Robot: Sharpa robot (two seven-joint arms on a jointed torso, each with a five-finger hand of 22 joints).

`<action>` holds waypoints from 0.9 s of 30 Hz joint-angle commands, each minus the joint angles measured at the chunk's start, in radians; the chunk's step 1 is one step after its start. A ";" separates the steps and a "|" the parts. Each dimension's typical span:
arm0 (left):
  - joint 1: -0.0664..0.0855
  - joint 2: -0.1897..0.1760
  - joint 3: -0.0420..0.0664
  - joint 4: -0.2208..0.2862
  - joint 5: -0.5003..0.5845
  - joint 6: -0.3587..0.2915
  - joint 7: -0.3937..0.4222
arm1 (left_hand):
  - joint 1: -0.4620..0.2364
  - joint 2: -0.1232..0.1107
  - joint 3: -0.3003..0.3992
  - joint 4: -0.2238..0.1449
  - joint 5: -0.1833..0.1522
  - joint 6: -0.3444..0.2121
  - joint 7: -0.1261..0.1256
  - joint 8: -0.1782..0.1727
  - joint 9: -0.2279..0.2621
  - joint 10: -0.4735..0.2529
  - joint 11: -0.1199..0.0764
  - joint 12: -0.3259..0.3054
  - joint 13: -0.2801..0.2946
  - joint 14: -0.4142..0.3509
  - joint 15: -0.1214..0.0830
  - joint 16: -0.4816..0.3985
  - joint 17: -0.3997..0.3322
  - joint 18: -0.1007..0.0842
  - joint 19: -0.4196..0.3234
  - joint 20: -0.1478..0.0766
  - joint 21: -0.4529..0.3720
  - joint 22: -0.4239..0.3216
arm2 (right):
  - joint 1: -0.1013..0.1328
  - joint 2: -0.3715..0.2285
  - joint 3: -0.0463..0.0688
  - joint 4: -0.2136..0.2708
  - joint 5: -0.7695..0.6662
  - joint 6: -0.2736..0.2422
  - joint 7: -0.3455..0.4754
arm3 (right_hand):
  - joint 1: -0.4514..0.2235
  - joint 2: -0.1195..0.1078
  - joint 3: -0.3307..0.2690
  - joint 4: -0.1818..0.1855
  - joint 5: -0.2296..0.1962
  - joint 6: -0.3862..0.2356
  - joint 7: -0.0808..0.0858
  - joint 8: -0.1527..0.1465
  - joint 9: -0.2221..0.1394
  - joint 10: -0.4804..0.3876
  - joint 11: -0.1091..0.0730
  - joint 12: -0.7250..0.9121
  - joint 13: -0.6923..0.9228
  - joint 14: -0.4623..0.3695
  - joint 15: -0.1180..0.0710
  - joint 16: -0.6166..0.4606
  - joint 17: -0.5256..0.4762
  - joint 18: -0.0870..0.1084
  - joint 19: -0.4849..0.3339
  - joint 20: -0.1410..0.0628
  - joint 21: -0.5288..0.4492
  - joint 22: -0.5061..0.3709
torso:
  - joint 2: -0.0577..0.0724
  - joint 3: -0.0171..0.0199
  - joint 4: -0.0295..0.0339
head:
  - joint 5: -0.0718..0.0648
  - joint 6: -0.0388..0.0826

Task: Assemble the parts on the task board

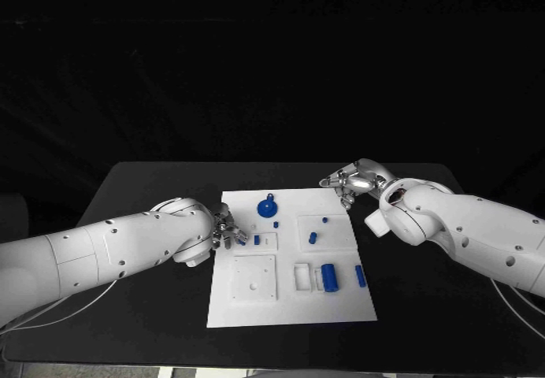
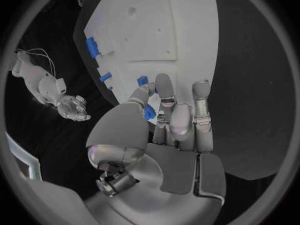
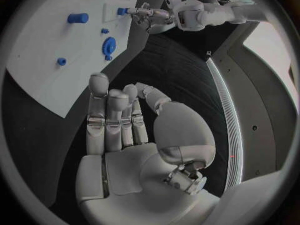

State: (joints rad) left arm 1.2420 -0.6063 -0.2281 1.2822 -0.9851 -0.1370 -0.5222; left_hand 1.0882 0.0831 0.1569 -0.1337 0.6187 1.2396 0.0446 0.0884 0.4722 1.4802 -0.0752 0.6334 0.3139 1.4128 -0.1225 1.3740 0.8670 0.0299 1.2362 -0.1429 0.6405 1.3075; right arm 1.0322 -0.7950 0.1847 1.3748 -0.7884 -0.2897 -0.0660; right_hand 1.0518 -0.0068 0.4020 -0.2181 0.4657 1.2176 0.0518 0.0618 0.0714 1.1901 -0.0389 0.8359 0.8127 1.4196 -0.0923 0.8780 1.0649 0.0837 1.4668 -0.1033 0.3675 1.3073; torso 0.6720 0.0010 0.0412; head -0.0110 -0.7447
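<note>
The white board (image 1: 290,315) lies on the black table (image 1: 148,181), long axis running away from the robot. Left hand (image 1: 224,232) at the board's left edge, pinching a small blue part (image 2: 149,113) between thumb and fingers. Right hand (image 1: 350,183) off the board's far right corner, fingers extended together, holding nothing. A round blue part (image 1: 267,208) with a tab pointing away lies near the far edge. A blue cylinder (image 1: 329,276), long axis pointing away from the robot, lies beside a rectangular recess (image 1: 302,276); whether anything sits in that recess cannot be told. A blue bar (image 1: 360,276) lies parallel near the right edge.
</note>
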 commanded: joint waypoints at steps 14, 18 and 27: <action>-0.010 0.015 -0.011 -0.019 0.000 0.075 -0.033 | 0.041 0.037 -0.011 0.018 -0.084 0.251 -0.098 -0.003 0.002 0.035 -0.012 0.009 -0.004 0.001 -0.003 0.003 0.003 -0.017 -0.005 0.000 -0.006 0.018 | -0.001 -0.001 0.000 0.002 -0.007 0.023 -0.001 | -0.004 0.001 -0.001 -0.010 0.008 0.008 0.001 0.002 -0.001 0.000 0.001 -0.005 0.001 -0.001 0.000 0.002 0.000 0.001 0.029 -0.008 0.004 0.039 | -0.001 -0.0004 0.0007 | -0.004 0.000; -0.010 0.014 -0.011 -0.017 -0.013 0.080 -0.035 | 0.047 0.036 -0.006 0.010 -0.080 0.251 -0.097 -0.004 0.000 0.035 -0.012 0.009 -0.005 0.001 -0.003 0.003 0.003 -0.016 -0.005 0.000 -0.005 0.019 | -0.001 0.000 0.000 0.001 -0.008 0.025 -0.002 | -0.004 0.000 -0.002 -0.012 0.011 0.009 0.001 0.002 -0.001 -0.001 0.001 -0.005 0.001 -0.001 0.000 0.002 0.000 0.001 0.029 -0.007 0.002 0.039 | -0.001 -0.0007 0.0010 | -0.004 0.000; -0.009 0.004 -0.011 -0.004 -0.048 0.082 -0.036 | 0.050 0.034 0.000 0.002 -0.078 0.251 -0.097 -0.004 -0.001 0.035 -0.012 0.008 -0.005 0.001 -0.002 0.004 0.004 -0.015 -0.006 0.001 -0.005 0.019 | -0.001 -0.001 0.000 0.001 -0.008 0.026 -0.001 | -0.006 0.001 -0.004 -0.011 0.012 0.008 0.001 0.002 -0.001 -0.001 0.001 -0.005 0.001 -0.001 0.000 0.002 0.000 0.001 0.029 -0.007 0.002 0.039 | -0.001 -0.0012 0.0013 | -0.004 -0.003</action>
State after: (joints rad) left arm 1.2457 -0.5999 -0.2289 1.2751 -1.0077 -0.1118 -0.5261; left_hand 1.0909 0.0805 0.1481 -0.1171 0.5349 1.2699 0.0449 0.0802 0.4702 1.4903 -0.0653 0.6412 0.3095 1.4112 -0.1206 1.3740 0.8706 0.0300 1.2362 -0.1429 0.6405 1.3073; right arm 1.0317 -0.7959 0.1847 1.3745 -0.7890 -0.2808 -0.0707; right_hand 1.0518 -0.0067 0.3992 -0.2264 0.4746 1.2176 0.0518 0.0619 0.0715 1.1902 -0.0389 0.8359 0.8126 1.4196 -0.0923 0.8780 1.0648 0.0838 1.4668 -0.1033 0.3675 1.3073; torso 0.6711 0.0002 0.0422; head -0.0159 -0.7464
